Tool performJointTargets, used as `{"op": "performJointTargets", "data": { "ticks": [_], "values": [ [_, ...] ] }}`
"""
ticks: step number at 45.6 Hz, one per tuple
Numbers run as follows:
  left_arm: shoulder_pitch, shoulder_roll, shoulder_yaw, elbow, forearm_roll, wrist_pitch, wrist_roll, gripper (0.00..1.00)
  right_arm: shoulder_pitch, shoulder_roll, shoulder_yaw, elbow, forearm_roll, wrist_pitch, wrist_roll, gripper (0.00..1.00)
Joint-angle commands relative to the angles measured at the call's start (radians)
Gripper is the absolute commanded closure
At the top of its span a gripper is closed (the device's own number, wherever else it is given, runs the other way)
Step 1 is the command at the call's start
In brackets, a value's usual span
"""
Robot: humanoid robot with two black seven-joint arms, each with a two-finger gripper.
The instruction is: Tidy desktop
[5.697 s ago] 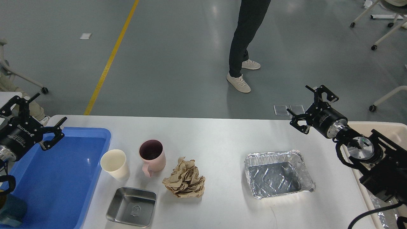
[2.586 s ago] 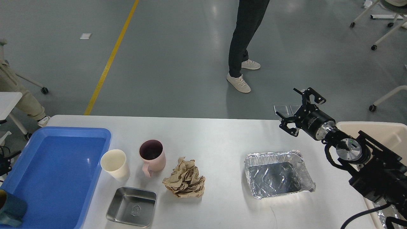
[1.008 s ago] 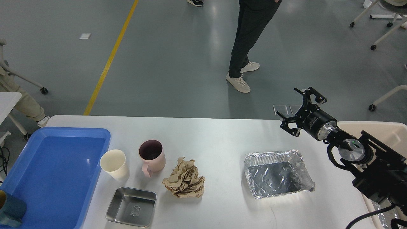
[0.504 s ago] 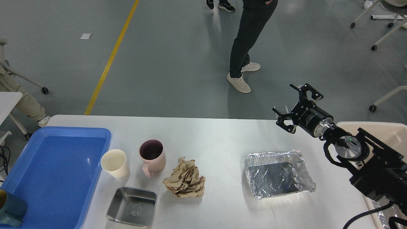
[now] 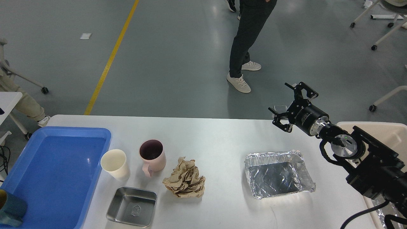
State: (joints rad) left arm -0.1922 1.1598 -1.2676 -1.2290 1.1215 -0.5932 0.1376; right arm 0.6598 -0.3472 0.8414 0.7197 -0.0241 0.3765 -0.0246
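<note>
The white desktop (image 5: pixel 216 136) holds a cream paper cup (image 5: pixel 115 164), a pink mug (image 5: pixel 152 157), a crumpled brown paper ball (image 5: pixel 185 179), a small steel tray (image 5: pixel 132 206) and a foil container (image 5: pixel 277 173). My right gripper (image 5: pixel 284 102) is open and empty, up over the table's far right edge, above and behind the foil container. My left gripper is out of view.
A blue plastic tray (image 5: pixel 54 171) lies at the left with a teal cup (image 5: pixel 11 211) in its near corner. A beige bin (image 5: pixel 389 135) stands at the right behind my right arm. A person's legs (image 5: pixel 244 44) stand beyond the table.
</note>
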Motion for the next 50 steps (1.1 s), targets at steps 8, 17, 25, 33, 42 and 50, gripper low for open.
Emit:
{"op": "performJointTargets", "data": {
  "ticks": [8,17,25,33,42,50],
  "values": [
    [-0.364,-0.040,0.374,-0.001,0.109,-0.048,-0.004,0.03,0.000,-0.004,-0.002,0.006,0.000,-0.001,0.000,0.00],
    [-0.579,-0.115,0.678,-0.010,0.251,-0.051,-0.029,0.03,0.000,-0.001,-0.002,0.020,-0.013,-0.010,0.000,0.00],
    [-0.678,-0.216,0.738,-0.012,0.348,-0.051,-0.032,0.03,-0.002,-0.001,-0.002,0.041,-0.027,-0.014,0.000,0.00],
    [-0.678,-0.296,0.743,0.016,0.327,-0.100,-0.113,0.03,-0.006,0.007,-0.001,0.043,-0.031,-0.014,0.000,0.00],
    [-0.648,-0.351,0.751,0.023,0.337,-0.114,-0.176,0.03,-0.006,0.022,-0.001,0.043,-0.054,-0.014,0.000,0.00],
    [-0.658,-0.371,0.766,0.083,0.362,-0.111,-0.176,0.03,-0.008,0.022,0.001,0.044,-0.057,-0.014,0.002,0.00]
  ]
}}
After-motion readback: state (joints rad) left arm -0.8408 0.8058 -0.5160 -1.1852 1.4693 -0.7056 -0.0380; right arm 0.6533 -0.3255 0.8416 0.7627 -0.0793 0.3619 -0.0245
